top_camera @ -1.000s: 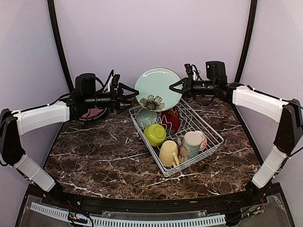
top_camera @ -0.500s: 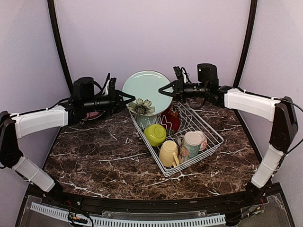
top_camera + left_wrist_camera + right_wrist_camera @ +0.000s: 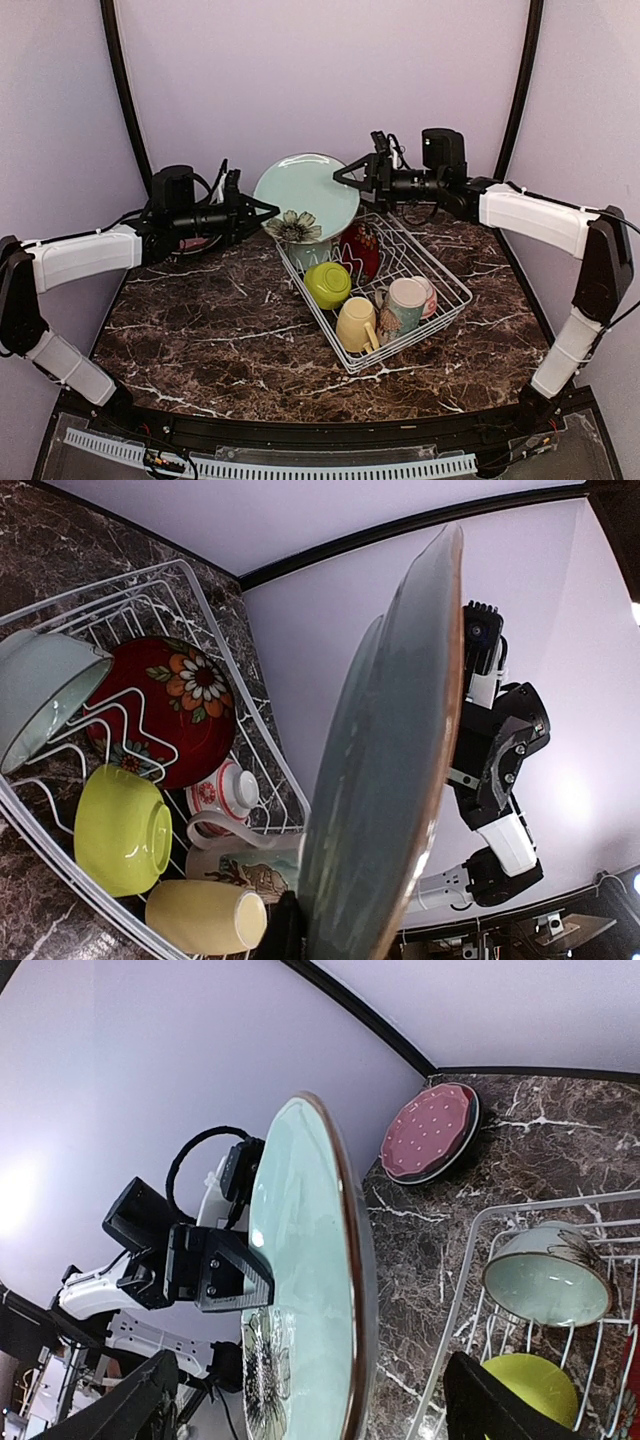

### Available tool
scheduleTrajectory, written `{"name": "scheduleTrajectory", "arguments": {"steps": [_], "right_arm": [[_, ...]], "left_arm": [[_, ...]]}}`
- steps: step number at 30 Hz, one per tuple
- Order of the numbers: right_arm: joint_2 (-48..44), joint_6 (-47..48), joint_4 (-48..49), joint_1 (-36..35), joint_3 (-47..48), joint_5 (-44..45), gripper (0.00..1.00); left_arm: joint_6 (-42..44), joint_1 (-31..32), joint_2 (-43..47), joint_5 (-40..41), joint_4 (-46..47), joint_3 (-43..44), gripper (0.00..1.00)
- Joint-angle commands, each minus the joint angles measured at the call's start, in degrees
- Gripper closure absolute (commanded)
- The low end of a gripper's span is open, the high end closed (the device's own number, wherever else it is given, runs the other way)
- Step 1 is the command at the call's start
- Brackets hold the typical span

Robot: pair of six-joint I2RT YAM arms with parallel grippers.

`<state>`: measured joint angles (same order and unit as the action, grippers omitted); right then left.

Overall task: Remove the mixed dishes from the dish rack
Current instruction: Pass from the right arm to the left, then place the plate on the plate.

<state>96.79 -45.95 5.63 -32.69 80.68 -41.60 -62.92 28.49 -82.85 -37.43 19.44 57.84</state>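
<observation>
The left gripper is clamped on the left rim of the plate, a pale green one with a brown edge and a dark flower print, and holds it in the air over the far-left corner of the rack, tilted with its face turned up and toward the near side. In the left wrist view the plate shows edge-on, with one dark finger against its lower rim. The right gripper sits at the plate's upper right rim with its jaws wide apart; in its wrist view the two fingers stand well to either side of the rim, and whether either touches it cannot be told. The rack rests at an angle on the dark marble table. In it lie a pale bowl at the far corner, a red bowl with flowers beside it, a lime bowl on its side, a yellow mug at the near corner, a patterned mug and a small cup just beside that. A pink plate with dots lies on the table behind the left arm, apart from the rack
</observation>
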Motion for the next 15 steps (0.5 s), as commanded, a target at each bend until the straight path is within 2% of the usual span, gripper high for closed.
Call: {"name": "scheduleTrajectory", "arguments": {"steps": [1,4,10,15], "right_arm": [[-3.42,3.42,-3.2,1.54,0.85,2.72,0.06],[-5.06,4.91,-5.4,2.5,-0.1,4.24,0.01],[-7.9,8.13,-10.7,3.94,-0.79,7.7,0.01],[-9.3,9.55,-12.79,4.47,-0.79,9.38,0.01]], "left_arm": [[-0.99,-4.06,3.31,-3.12,4.91,-0.3,0.99],[0.11,-8.75,5.23,-4.23,2.41,-1.09,0.99],[3.55,-19.72,7.15,-6.25,-3.73,-1.76,0.99],[5.13,-29.69,5.01,-4.93,-7.01,-0.73,0.99]]}}
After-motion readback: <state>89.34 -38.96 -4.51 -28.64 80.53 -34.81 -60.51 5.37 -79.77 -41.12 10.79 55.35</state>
